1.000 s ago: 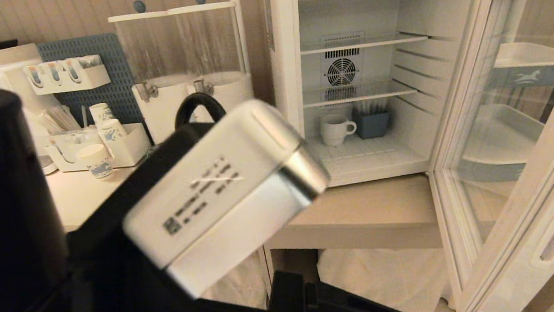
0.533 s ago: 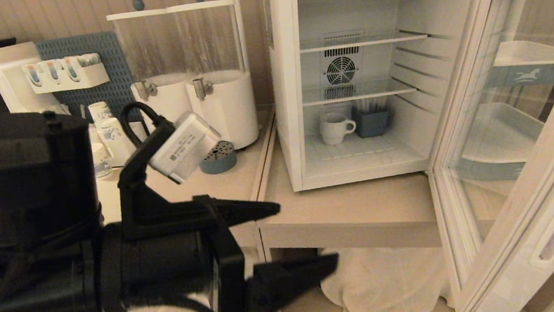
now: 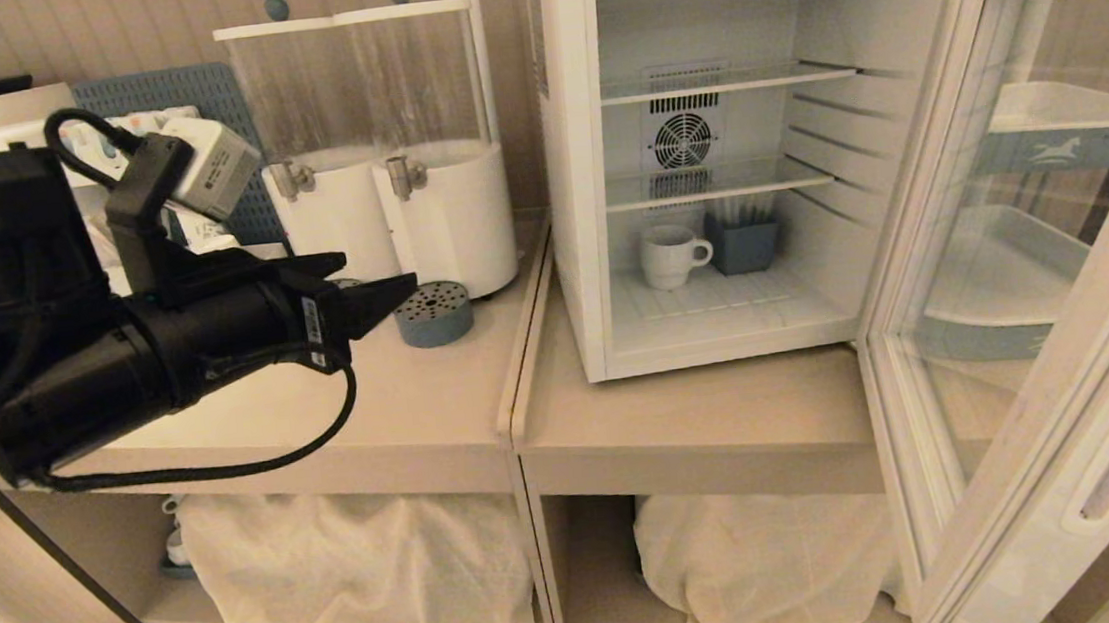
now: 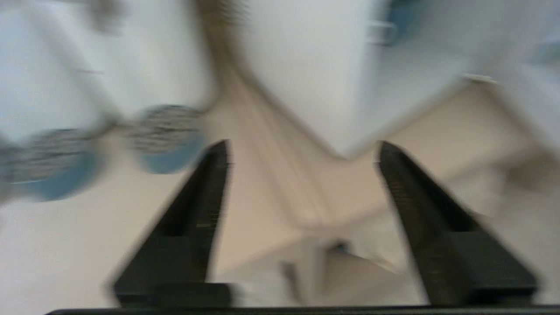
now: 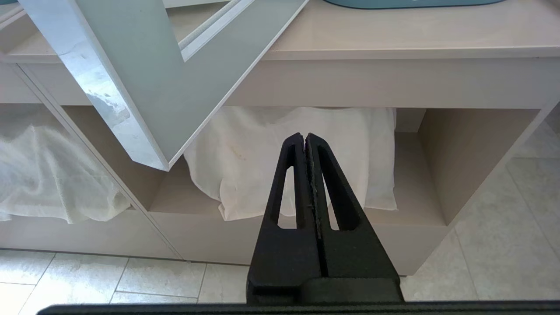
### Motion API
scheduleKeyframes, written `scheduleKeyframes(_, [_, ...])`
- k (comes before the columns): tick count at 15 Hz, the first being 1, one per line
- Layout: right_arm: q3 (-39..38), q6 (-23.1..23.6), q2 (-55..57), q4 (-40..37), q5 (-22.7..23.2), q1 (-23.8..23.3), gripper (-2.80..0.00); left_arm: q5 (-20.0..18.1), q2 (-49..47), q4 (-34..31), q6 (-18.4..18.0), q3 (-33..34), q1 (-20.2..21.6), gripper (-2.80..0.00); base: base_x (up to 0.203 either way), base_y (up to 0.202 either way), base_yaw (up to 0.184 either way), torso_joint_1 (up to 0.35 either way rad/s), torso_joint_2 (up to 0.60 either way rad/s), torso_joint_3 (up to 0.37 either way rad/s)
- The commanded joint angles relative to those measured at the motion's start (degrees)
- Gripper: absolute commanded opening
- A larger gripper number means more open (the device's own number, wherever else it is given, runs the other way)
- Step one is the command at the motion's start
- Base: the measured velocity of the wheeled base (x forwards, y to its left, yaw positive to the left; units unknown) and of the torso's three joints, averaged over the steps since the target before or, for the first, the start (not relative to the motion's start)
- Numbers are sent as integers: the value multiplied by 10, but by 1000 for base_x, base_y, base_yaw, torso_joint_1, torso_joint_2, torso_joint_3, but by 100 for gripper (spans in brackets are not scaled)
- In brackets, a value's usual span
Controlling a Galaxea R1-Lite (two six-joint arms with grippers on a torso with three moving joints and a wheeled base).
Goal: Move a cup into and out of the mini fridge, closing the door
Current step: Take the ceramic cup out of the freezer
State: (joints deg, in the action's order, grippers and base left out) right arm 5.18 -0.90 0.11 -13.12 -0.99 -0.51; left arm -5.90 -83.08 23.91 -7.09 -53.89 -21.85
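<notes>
Fridge (image 3: 572,149) open on the right counter (image 3: 704,419), door (image 3: 1044,289) swung wide toward the camera on the right. Cup (image 3: 670,256) upright on the fridge floor, below the lower wire shelf, handle turned right, just beside a small blue box (image 3: 744,245) (touching or apart, cannot tell). Left gripper (image 3: 376,282) over the left counter, pointing toward the fridge, well apart from the cup, fingers (image 4: 205,205) spread with nothing between them. Near its tips, a round blue grate (image 3: 432,313) in front of two white dispensers (image 3: 391,165). Right gripper (image 5: 305,139) low beside the door's bottom corner, facing the cubby under the counter with its white cloth (image 5: 288,157), fingers pressed together, holding nothing.
</notes>
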Motion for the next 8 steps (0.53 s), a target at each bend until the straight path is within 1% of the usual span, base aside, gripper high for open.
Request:
scheduleKeyframes(1, [0, 0, 1, -1, 0, 0, -280, 35, -8, 6, -11, 0, 7, -280, 0, 0, 0, 0, 0, 0])
scheduleKeyframes(3, [0, 0, 1, -1, -1, 0, -280, 92, 15, 6, -36, 5, 8, -280, 0, 0, 0, 0, 0, 0])
scheduleKeyframes(4, [0, 0, 1, -1, -1, 0, -280, 113, 25, 4, -45, 7, 8, -280, 0, 0, 0, 0, 0, 0])
scheduleKeyframes(6, [0, 0, 1, -1, -1, 0, -280, 157, 76, -8, -64, 13, 8, -280, 0, 0, 0, 0, 0, 0])
scheduleKeyframes(8, [0, 0, 1, -1, -1, 0, -280, 196, 140, -38, -76, 23, 8, -280, 0, 0, 0, 0, 0, 0])
